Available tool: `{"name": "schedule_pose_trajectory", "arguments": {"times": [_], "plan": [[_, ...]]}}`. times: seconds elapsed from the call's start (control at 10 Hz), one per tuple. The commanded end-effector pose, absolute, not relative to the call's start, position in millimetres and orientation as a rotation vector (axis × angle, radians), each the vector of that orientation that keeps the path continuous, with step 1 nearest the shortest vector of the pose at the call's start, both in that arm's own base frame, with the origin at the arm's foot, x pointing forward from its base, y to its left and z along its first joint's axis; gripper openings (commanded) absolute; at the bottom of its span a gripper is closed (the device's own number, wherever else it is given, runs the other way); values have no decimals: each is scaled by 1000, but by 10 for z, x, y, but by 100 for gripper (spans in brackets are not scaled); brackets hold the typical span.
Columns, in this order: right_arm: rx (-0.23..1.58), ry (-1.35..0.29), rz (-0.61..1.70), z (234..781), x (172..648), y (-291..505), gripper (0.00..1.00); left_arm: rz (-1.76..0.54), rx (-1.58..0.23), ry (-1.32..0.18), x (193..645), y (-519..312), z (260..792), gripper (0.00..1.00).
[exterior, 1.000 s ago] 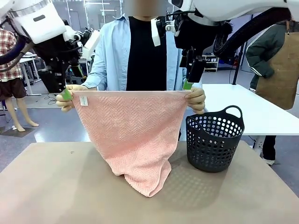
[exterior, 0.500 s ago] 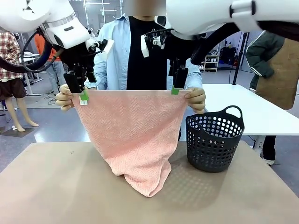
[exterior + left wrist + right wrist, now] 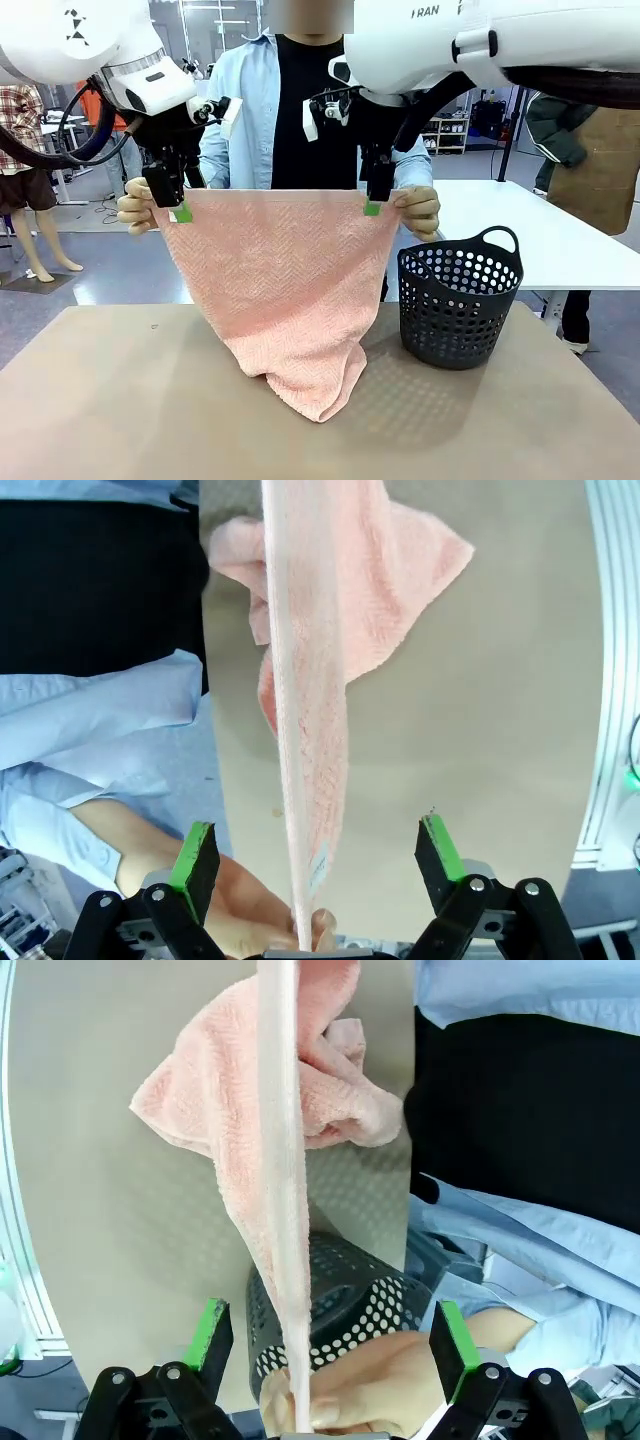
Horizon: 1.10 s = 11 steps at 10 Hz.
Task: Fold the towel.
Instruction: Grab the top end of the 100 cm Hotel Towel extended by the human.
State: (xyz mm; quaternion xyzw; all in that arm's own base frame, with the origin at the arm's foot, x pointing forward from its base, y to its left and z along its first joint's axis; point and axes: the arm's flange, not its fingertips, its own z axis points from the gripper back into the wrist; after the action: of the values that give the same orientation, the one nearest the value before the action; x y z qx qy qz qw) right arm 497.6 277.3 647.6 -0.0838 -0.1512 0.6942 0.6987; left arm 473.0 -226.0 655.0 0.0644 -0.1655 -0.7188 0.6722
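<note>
Tan surface [image 3: 110, 400] carried the towel's [image 3: 285, 280] bunched lower end beside a basket [image 3: 460, 305]. Above, the left tool [image 3: 175, 203] and right tool [image 3: 373, 200] stood open astride its stretched top edge, seemingly not pinching it, just inside the person's hands [image 3: 137, 210] gripping the corners.

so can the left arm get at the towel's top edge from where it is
Probably yes. Its jaws stand open on either side of the towel's top edge, with nothing between them and the cloth. The person's hand pinches the same corner close by, so closing looks tight but free.
</note>
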Motion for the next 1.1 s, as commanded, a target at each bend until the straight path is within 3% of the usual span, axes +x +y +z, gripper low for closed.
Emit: {"name": "schedule_pose_trajectory", "arguments": {"times": [0.0, 0.1, 0.2, 0.3, 0.4, 0.5, 0.6, 0.7, 0.9, 1.0], "plan": [[-121, -294, 1579, 6455, 5074, 2821, 100, -1594, 98, -352, 4768, -2279, 6484, 100], [-109, -282, 1576, 6424, 5092, 2840, 100, -1597, 84, -342, 4797, -2271, 6450, 65], [-96, -270, 1584, 6400, 5111, 2864, 100, -1600, 87, -336, 4827, -2273, 6425, 43], [-95, -255, 1592, 6375, 5120, 2888, 69, -1597, 92, -325, 4847, -2281, 6409, 8], [-91, -252, 1590, 6368, 5124, 2899, 40, -1608, 68, -315, 4866, -2292, 6390, 0], [-85, -246, 1591, 6371, 5119, 2902, 9, -1608, 69, -300, 4880, -2297, 6373, 0], [-88, -242, 1593, 6373, 5121, 2904, 0, -1611, 68, -299, 4891, -2297, 6371, 0], [-80, -236, 1596, 6360, 5121, 2910, 0, -1611, 62, -298, 4894, -2294, 6375, 5], [-81, -224, 1597, 6339, 5131, 2930, 3, -1610, 56, -281, 4899, -2294, 6363, 0], [-84, -225, 1594, 6339, 5139, 2919, 0, -1615, 57, -278, 4893, -2286, 6368, 0]]}}
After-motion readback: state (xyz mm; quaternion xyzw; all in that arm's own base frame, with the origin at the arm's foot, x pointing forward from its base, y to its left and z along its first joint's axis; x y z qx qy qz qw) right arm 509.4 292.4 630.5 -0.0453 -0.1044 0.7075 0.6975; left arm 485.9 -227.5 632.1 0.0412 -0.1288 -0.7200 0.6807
